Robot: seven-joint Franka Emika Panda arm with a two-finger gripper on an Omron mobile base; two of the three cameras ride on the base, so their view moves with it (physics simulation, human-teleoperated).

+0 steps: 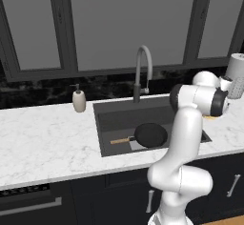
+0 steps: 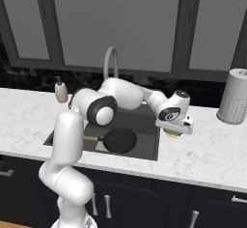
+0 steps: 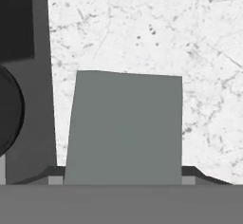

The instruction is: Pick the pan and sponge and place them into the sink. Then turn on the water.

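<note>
The sponge [image 3: 123, 128] lies on the white marble just right of the sink [image 3: 40, 76], its grey-green top face up. My gripper [image 3: 123, 173] is down over it, and the two dark fingertips [image 3: 53, 173] sit flush against its left and right sides. From the right base view the gripper [image 2: 174, 127] is low on the counter, with the sponge's [image 2: 172, 133] yellow edge showing under it. The black pan [image 1: 150, 134] with its wooden handle lies in the dark sink [image 1: 114, 119]; it appears again as the pan [image 2: 119, 140] and the pan [image 3: 9, 109].
A grey gooseneck faucet [image 1: 143, 66] rises behind the basin, with no stream falling from it. A soap dispenser [image 1: 78, 100] stands at the back left. A paper towel roll [image 2: 235, 96] stands at the back right. Dark windows run along the back wall.
</note>
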